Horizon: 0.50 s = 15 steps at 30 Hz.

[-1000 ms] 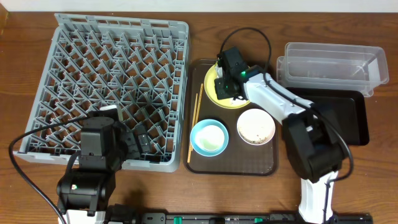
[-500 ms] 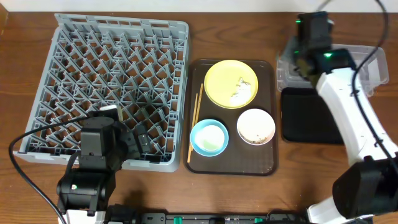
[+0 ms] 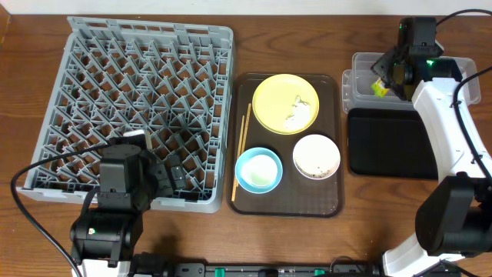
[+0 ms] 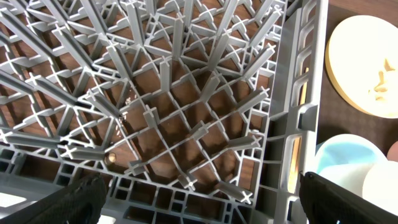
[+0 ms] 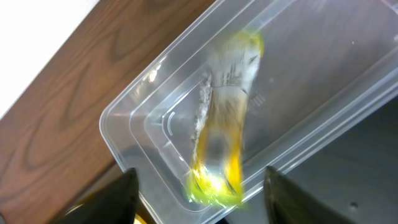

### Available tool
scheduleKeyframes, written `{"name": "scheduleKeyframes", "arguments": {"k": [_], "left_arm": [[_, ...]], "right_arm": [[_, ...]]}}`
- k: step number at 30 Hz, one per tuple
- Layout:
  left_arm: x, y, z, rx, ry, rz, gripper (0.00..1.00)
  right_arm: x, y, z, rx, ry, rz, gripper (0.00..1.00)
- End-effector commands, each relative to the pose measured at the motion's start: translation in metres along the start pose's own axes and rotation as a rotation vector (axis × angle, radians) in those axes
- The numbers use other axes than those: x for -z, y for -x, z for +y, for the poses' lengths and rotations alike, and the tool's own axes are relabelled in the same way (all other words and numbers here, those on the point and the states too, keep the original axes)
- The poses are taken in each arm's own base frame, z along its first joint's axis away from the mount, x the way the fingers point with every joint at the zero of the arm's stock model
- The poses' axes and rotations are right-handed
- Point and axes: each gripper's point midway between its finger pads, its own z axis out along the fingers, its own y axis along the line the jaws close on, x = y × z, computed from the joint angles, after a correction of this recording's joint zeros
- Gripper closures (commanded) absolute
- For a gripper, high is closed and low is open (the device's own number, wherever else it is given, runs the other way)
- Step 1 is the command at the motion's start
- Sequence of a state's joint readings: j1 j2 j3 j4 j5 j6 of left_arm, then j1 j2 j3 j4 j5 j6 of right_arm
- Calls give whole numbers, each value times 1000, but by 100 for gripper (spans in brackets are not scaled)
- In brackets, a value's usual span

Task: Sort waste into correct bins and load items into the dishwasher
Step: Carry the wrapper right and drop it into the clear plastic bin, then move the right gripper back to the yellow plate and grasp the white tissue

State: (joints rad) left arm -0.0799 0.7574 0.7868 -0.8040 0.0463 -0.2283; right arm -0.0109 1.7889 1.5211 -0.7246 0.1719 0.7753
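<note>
Wrapper (image 5: 219, 134) blurred over clear tub (image 5: 323, 56), R jaws released; L jaws spread over rack (image 4: 186, 124).

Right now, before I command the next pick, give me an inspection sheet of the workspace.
Surface: brown wooden table.
Job's things: dish rack, no dishes seen in it; yellow plate with white tissue, blue bowl, white bowl holding beige crumbs, and chopsticks, all on the serving tray; wrapper blurred over the clear tub; black tray empty; white cup in the blue bowl.
Clutter: nothing seen.
Grippers: left gripper open over the rack, empty; right gripper open above the tub, wrapper not gripped.
Cables: black cables loop off both arms.
Surroundings: nothing seen.
</note>
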Motion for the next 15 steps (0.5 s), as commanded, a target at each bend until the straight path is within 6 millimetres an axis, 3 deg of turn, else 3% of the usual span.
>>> {"name": "scheduleKeyframes", "arguments": {"k": [1, 4, 8, 11, 15], "left_arm": [[5, 8, -3, -17, -8, -22, 1], [5, 8, -3, -17, -9, -22, 1], [5, 8, -3, -17, -9, -23, 1], [5, 8, -3, -17, -9, -22, 0], [5, 8, -3, -17, -9, -22, 1]], "right_arm": [[-4, 1, -5, 21, -14, 2, 27], [-1, -2, 4, 103, 35, 19, 20], [13, -26, 49, 383, 252, 83, 14], [29, -73, 80, 658, 423, 173, 14], [35, -122, 84, 833, 402, 246, 14]]}}
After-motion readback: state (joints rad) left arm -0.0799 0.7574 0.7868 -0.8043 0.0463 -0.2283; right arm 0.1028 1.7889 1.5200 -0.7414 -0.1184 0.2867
